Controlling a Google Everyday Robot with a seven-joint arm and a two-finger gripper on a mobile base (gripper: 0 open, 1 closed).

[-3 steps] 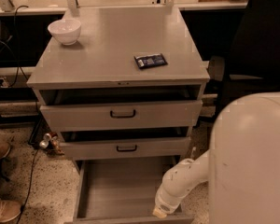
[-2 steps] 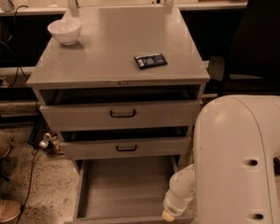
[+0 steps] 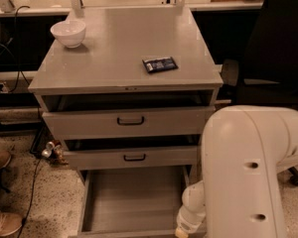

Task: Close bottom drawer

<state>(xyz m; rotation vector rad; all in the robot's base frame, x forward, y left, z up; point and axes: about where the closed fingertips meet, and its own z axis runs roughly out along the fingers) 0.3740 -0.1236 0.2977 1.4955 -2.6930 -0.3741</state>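
Note:
The bottom drawer (image 3: 131, 202) is pulled far out at the foot of the grey cabinet (image 3: 124, 48). Its deep grey tray looks empty. Its front panel lies along the bottom edge of the view and its handle is out of view. My white arm (image 3: 243, 172) fills the lower right. My gripper (image 3: 182, 230) is at the bottom edge, low by the drawer's right front corner, mostly cut off by the frame.
The top drawer (image 3: 129, 120) and middle drawer (image 3: 134, 156) each stand slightly open. A white bowl (image 3: 68, 32) and a dark packet (image 3: 160, 64) lie on the cabinet top. A black chair (image 3: 273, 43) stands at the right. Shoes (image 3: 2, 222) and cables are on the floor at the left.
My arm's big white link has swung left and covers more of the lower right. The wrist has dropped a little lower at the drawer's right front. The drawer stays as far out.

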